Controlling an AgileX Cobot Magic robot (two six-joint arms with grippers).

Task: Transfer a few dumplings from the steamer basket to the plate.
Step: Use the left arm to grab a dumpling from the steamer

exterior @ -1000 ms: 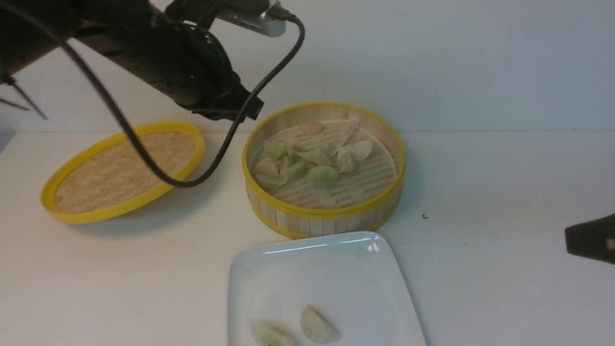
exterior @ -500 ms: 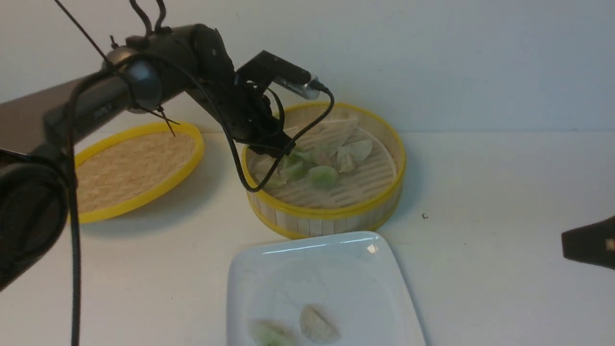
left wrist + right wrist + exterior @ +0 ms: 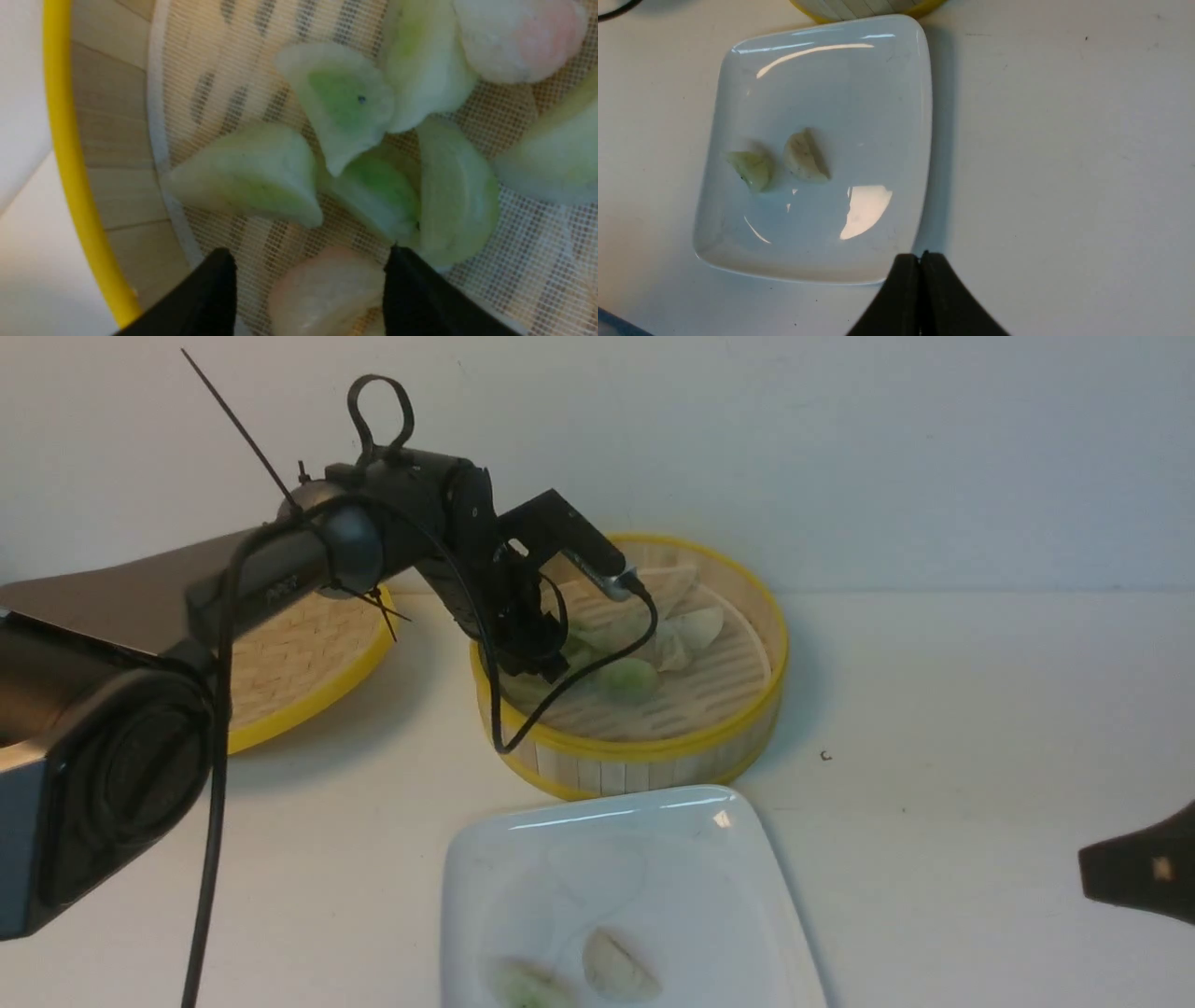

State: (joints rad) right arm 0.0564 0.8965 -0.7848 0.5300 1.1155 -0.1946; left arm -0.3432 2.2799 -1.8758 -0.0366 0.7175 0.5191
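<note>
The dumplings point(image 3: 252, 172) lie heaped on the mesh liner at the left side of the basket point(image 3: 644, 756), mostly pale green, with a few white and pinkish ones among them. In the front view a green one point(image 3: 627, 677) sits near the middle of the floor, and white ones point(image 3: 691, 630) lie behind it.

The left gripper point(image 3: 308, 261) reaches down inside the basket over this heap. Its jaws are spread wide and hold nothing. In the left wrist view a pinkish dumpling point(image 3: 322, 294) lies between the two black fingers point(image 3: 212, 289). There is a clear gap on one side. On the other side it is too close to tell whether finger and dumpling touch. The basket's yellow rim point(image 3: 65, 140) runs just beside the gripper.

The plate point(image 3: 747, 896) stands just in front of the basket, close to its wall. Two more dumplings rest on it side by side, a green one point(image 3: 752, 170) and a pale one point(image 3: 803, 158).

The right gripper point(image 3: 920, 255) hangs over the table point(image 3: 934, 709) near the plate's right edge. Its jaws are pressed together and empty.

The lid point(image 3: 299, 663) sits to the left of the basket, partly hidden by the left arm. A black cable point(image 3: 504, 728) loops from the arm down over the basket's front rim.
</note>
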